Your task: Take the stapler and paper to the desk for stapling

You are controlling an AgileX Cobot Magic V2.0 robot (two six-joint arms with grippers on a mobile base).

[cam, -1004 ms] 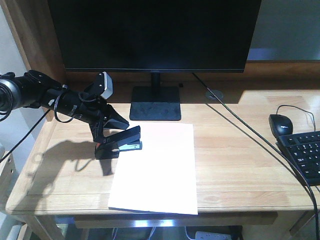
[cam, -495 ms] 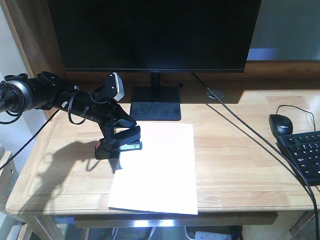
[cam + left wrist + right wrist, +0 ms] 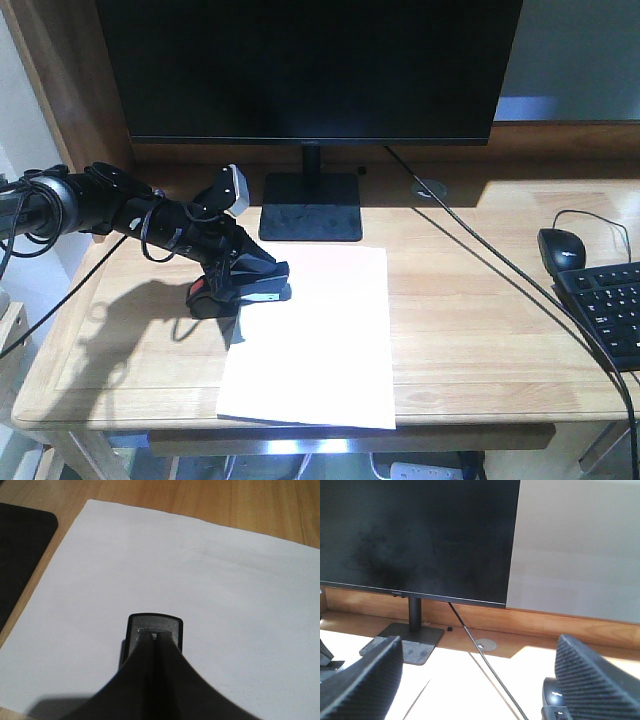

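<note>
The black stapler, with an orange patch at its left end, lies low across the upper-left corner of the white paper on the light-wood desk. My left gripper is shut on the stapler and bears down on it from above. In the left wrist view the dark fingers meet over the stapler's silver-grey front end, the left gripper sits just behind it, and the paper spreads out beyond. My right gripper is held open and level in front of the desk with nothing between its fingers.
A large black monitor stands at the back on a flat base, close behind the stapler. A black cable crosses the desk diagonally. A mouse and a keyboard lie at the right edge.
The left arm has dropped lower and shifted slightly right. The stapler, tilted open-mouthed before, now lies pressed nearly flat on the paper's corner. The paper has not moved.
</note>
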